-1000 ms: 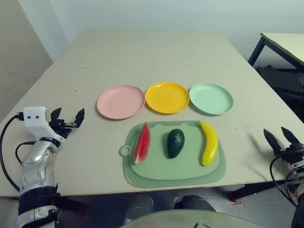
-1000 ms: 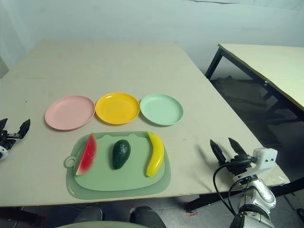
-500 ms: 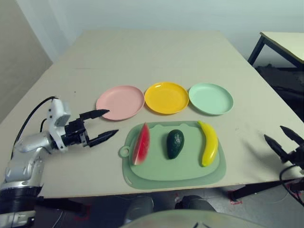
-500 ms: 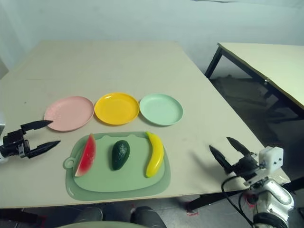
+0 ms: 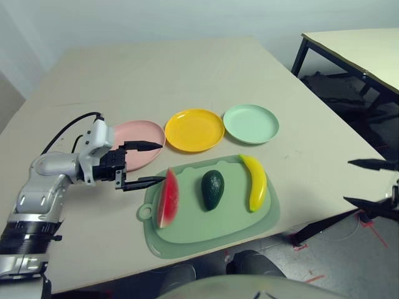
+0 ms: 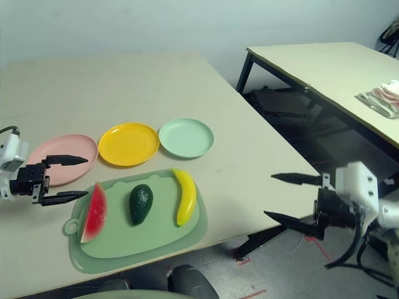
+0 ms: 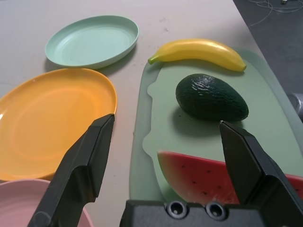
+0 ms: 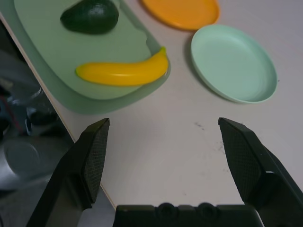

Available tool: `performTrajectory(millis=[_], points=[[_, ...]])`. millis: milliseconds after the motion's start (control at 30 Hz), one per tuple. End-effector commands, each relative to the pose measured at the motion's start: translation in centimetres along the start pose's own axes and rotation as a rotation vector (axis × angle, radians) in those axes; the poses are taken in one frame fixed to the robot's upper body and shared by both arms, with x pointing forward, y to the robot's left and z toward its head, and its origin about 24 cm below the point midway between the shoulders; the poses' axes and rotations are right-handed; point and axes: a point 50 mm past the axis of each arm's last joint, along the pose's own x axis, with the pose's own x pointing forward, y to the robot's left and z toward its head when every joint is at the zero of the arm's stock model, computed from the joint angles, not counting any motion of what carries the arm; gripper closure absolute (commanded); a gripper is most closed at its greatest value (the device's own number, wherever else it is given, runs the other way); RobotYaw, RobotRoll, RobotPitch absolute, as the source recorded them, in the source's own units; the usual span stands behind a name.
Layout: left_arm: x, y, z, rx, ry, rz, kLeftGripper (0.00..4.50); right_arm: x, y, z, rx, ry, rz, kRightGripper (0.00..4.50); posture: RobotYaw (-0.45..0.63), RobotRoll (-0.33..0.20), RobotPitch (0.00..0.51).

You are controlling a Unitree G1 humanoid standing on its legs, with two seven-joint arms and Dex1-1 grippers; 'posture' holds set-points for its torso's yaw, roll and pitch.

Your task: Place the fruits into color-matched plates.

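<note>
I hold the left gripper (image 5: 144,164) low beside the watermelon (image 5: 168,199), jaws spread wide and empty, not yet lined up to take it for the pink plate (image 5: 141,133) just behind. Avocado (image 5: 212,189) and banana (image 5: 254,182) wait on the mat (image 5: 206,224). Off the counter (image 5: 187,68) edge, the right gripper (image 6: 293,198) hangs wide open, holding nothing.

The left gripper (image 5: 146,165), fingers spread, sits at centre-left with the pink plate behind it. Directly ahead, the watermelon wedge (image 5: 168,199) blocks its path; the pink plate (image 5: 146,134) crowds one finger. Open tabletop fills the upper frame beyond the plates.
</note>
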Motion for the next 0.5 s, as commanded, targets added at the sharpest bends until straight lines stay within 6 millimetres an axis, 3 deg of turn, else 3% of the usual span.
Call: performTrajectory(millis=[33,133,367,500], points=[[0.1,-0.2,0.1,0.011,0.015,-0.013,0.00,1.8,-0.3,1.3,-0.099,0.096,0.123,0.04,-0.13,0.000,0.000],[-0.3,-0.5,0.2,0.011,0.025,-0.009,0.00,2.9,-0.9,2.3,-0.174,0.129,0.188,0.04,-0.10,0.000,0.000],[-1.6,-1.7,1.2,0.026,0.064,0.016,0.00,6.9,-2.9,4.7,-0.563,0.164,0.334,0.04,-0.01,0.000,0.000],[-1.7,-2.3,2.0,0.042,0.078,0.000,0.00,8.3,-3.9,4.7,-0.715,0.196,0.414,0.04,0.04,0.000,0.000]])
